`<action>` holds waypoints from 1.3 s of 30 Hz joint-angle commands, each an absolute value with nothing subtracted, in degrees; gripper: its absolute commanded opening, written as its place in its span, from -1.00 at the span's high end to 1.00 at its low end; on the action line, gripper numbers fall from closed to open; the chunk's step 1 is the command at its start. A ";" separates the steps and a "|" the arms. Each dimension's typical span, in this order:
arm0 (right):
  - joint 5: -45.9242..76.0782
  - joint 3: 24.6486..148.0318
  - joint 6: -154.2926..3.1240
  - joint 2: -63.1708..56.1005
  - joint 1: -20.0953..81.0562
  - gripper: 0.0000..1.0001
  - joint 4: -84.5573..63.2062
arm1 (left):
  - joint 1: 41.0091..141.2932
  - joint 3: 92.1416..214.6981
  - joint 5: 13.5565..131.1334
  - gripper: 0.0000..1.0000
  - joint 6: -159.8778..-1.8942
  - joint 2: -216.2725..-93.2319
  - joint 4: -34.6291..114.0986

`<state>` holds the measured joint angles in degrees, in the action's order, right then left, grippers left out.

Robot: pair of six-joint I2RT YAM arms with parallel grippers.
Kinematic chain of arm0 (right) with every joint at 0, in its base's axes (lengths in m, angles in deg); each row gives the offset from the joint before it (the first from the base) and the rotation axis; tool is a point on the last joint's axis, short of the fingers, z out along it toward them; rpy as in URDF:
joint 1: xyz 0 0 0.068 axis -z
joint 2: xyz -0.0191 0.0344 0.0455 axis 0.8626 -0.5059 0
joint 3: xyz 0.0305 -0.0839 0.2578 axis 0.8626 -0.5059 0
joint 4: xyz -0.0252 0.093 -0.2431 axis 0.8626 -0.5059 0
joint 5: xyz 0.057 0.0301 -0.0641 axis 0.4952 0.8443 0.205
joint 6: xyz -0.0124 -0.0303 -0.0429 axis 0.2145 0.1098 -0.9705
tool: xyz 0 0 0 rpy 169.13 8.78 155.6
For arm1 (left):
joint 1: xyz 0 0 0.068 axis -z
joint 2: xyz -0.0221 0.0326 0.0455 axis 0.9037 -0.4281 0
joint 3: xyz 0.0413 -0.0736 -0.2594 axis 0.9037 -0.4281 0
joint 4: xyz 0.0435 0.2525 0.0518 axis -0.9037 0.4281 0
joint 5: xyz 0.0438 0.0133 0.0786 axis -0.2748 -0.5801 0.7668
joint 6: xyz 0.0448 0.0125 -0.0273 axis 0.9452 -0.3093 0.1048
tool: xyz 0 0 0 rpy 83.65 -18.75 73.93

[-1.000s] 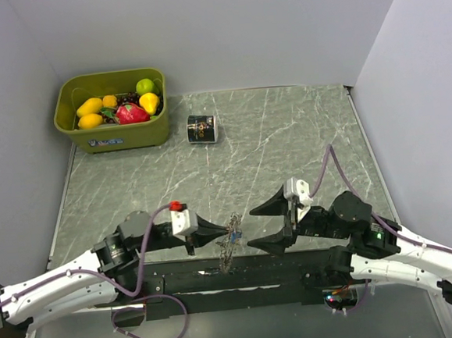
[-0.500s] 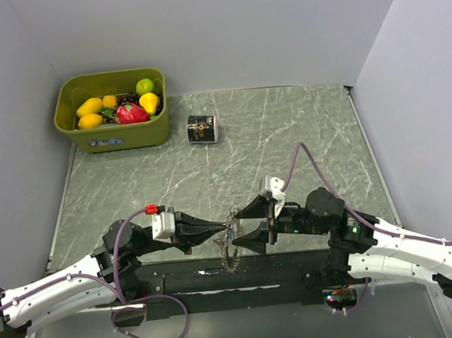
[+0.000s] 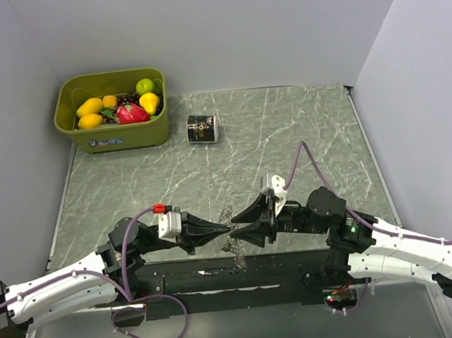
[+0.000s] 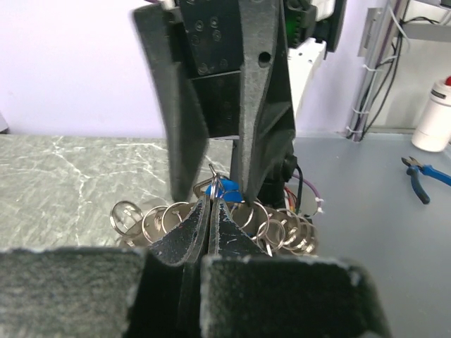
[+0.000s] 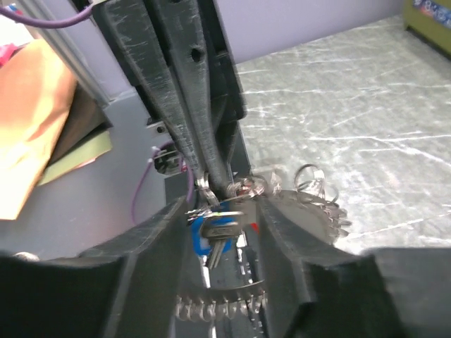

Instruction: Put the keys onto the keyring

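My left gripper (image 3: 229,230) is shut on a thin wire loop of the keyring (image 3: 234,250), which hangs below it at the table's near edge. In the left wrist view the closed fingertips (image 4: 204,211) pinch the wire, with a blue-headed key (image 4: 227,189) just beyond and several small silver rings (image 4: 275,229) around them. My right gripper (image 3: 242,232) faces the left one, tip to tip, and is open. In the right wrist view its fingers (image 5: 158,239) straddle the blue-headed key (image 5: 211,232). The keyring's toothed edge (image 5: 225,304) hangs below.
A green bin (image 3: 125,136) of toy fruit stands at the back left. A small black labelled can (image 3: 202,128) lies right of it. A black base rail (image 3: 219,279) runs along the near edge under the grippers. Walls close in left, right and behind.
My right gripper has moved left to meet the left gripper and its jaws have narrowed around the hanging keys. The left gripper shifted slightly and still holds the ring.
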<state>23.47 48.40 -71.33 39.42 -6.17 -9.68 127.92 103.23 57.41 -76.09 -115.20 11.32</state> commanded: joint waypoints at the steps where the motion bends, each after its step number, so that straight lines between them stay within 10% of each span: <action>1: 24.31 48.59 -71.76 39.22 -6.31 0.20 -7.27 | 128.11 105.24 56.79 0.98 -76.43 -114.24 5.62; 6: 24.14 47.01 -71.68 41.85 -6.31 0.21 -7.01 | 128.11 105.86 57.40 0.98 -75.46 -113.10 7.91; 13: 23.96 43.58 -71.41 48.09 -6.31 -0.53 -6.30 | 128.11 106.12 57.67 0.98 -75.19 -111.69 9.49; 21: 22.90 44.63 -70.54 45.21 -6.31 -0.57 -6.48 | 128.11 106.21 56.53 0.98 -75.90 -112.57 8.35; 33: 24.14 45.42 -69.92 40.02 -6.31 -0.32 -2.61 | 128.11 106.21 55.38 0.98 -76.69 -113.27 7.65; 39: 23.70 45.42 -69.66 40.02 -6.31 0.40 -2.34 | 128.20 105.69 55.21 0.98 -77.04 -113.36 6.68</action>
